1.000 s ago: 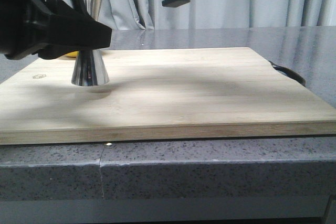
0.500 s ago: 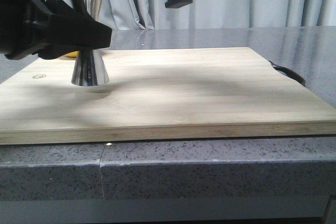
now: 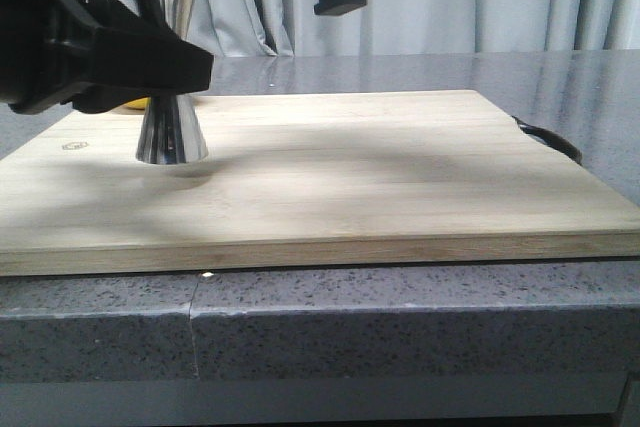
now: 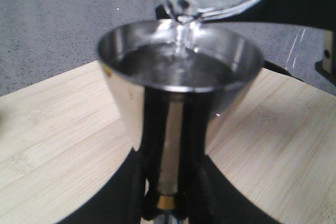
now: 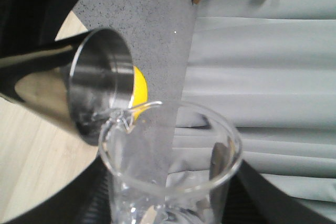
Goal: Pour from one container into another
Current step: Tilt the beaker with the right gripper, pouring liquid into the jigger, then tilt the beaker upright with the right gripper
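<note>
jigger [image 3: 173, 132] over board's [image 3: 400, 177] left, beaker [image 5: 173, 166] apparently above

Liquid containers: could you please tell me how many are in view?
2: a shiny steel hourglass-shaped jigger held just above the wooden board, and a clear glass beaker tilted above its rim, pouring. Others may be hidden.

Front view low, table-level; both wrist views close, sharing jigger [image 4: 178, 77] rim.

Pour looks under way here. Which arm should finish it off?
The right. Its gripper holds the glass beaker tipped, spout over the steel jigger, with liquid streaming in. The left gripper steadies the jigger's waist above the wooden board, so it should probably just hold.
</note>
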